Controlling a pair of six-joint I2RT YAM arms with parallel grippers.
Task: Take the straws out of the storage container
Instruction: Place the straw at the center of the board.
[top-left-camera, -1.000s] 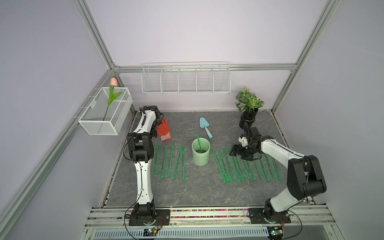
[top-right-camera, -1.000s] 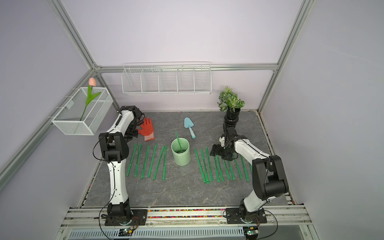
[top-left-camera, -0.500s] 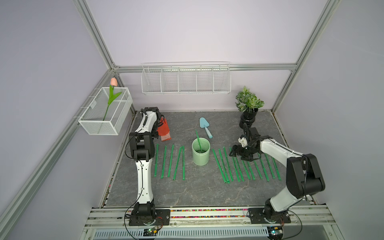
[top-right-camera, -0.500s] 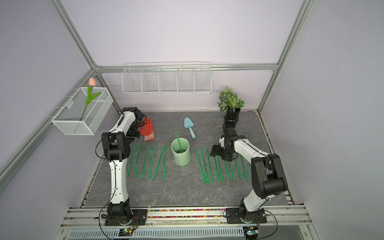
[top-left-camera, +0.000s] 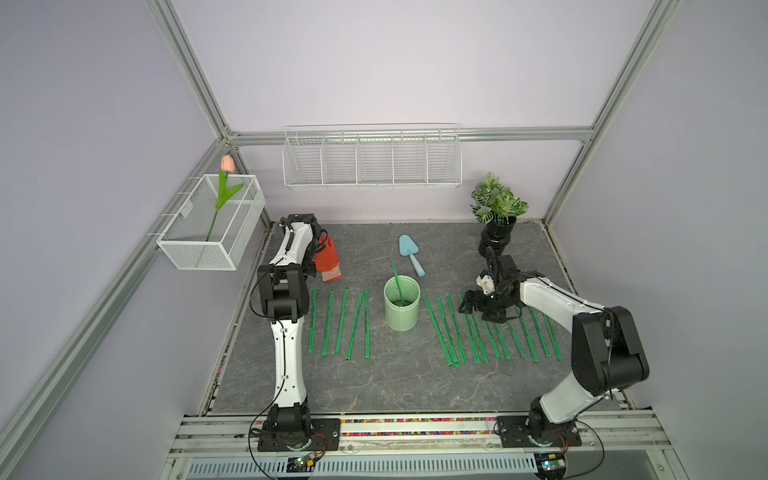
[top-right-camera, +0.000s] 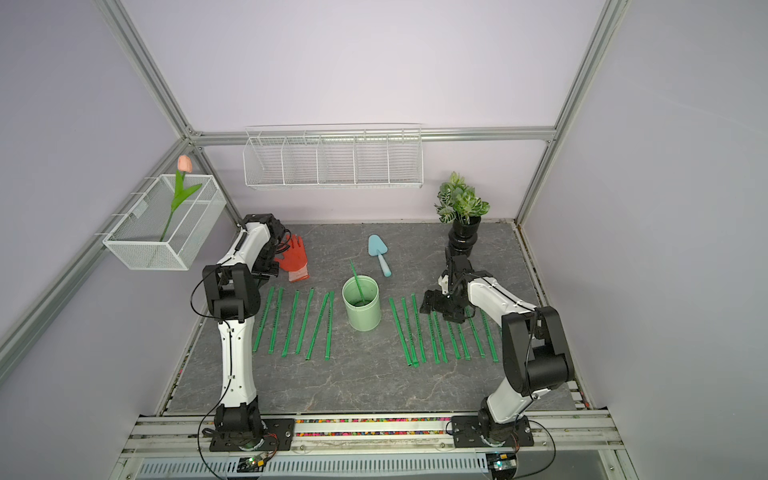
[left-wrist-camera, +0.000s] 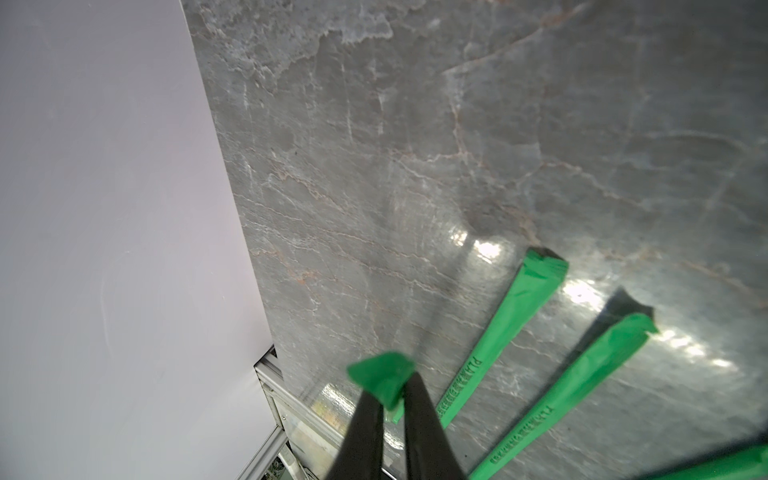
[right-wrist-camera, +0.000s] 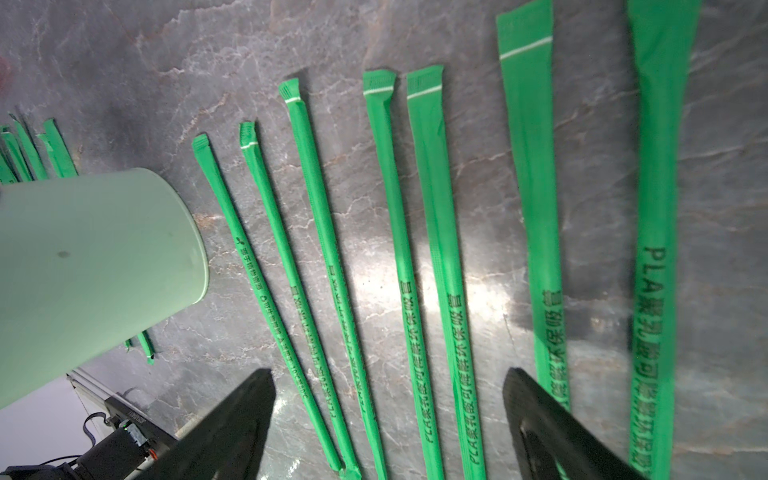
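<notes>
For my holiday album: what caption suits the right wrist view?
Open right gripper over wrapped green straws lined up beside the cup.

Left hand (left-wrist-camera: 384, 392) pinched on a straw (left-wrist-camera: 380, 372) – arm reaching rearward (elbow high), right hand (right-wrist-camera: 388, 376) wide open, low

Lilac walls (top-left-camera: 374, 62), grey marbled floor (top-left-camera: 374, 382), aluminium frame (top-left-camera: 188, 62).

The storage container (top-left-camera: 401, 309) stands centred on the worktop (top-left-camera: 374, 386) with 1 straw (top-left-camera: 396, 278) leaning in it. Other straws (right-wrist-camera: 538, 208) lie flat in rows left and right of it; the trowel (top-left-camera: 408, 247) lies behind it.
</notes>
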